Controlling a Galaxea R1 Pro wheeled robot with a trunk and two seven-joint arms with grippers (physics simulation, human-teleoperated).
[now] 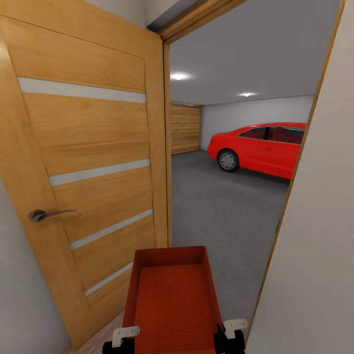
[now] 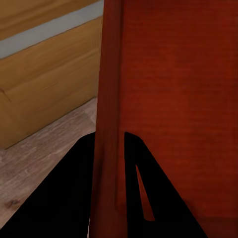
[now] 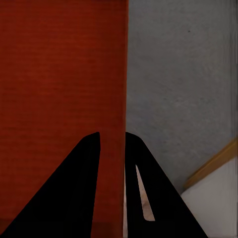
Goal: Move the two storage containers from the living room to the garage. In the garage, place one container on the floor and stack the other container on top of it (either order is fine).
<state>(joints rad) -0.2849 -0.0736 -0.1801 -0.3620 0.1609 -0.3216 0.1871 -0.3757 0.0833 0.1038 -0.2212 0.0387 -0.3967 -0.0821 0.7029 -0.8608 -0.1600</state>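
Doorway between a light wood plank floor (image 2: 44,148) and a garage (image 1: 231,147) with plain grey-white walls and a rough dark grey concrete floor (image 1: 221,216).

Nearest: an orange-red rectangular open-top storage container (image 1: 172,300), thin plain walls, finely ribbed base, held out in front at the threshold, its long axis pointing into the garage. Left gripper (image 1: 118,341) clamps the container's left wall; in the left wrist view the black fingers (image 2: 59,198) straddle that thin wall, one each side. Right gripper (image 1: 230,337) grips the right wall the same way; in the right wrist view its fingers (image 3: 64,193) pinch the wall edge, with grey concrete past it. Both have white brackets on black bodies.

Just left of the container: an orange-wood door (image 1: 88,162), swung open, four frosted horizontal strips, a metal lever handle (image 1: 49,214). On the right a pale wall (image 1: 319,246) edged by wooden door trim.

Farther in: a glossy red car (image 1: 263,147) parked on the concrete, a wood-slat panel (image 1: 185,129) on the back wall and two round ceiling lights (image 1: 179,76).
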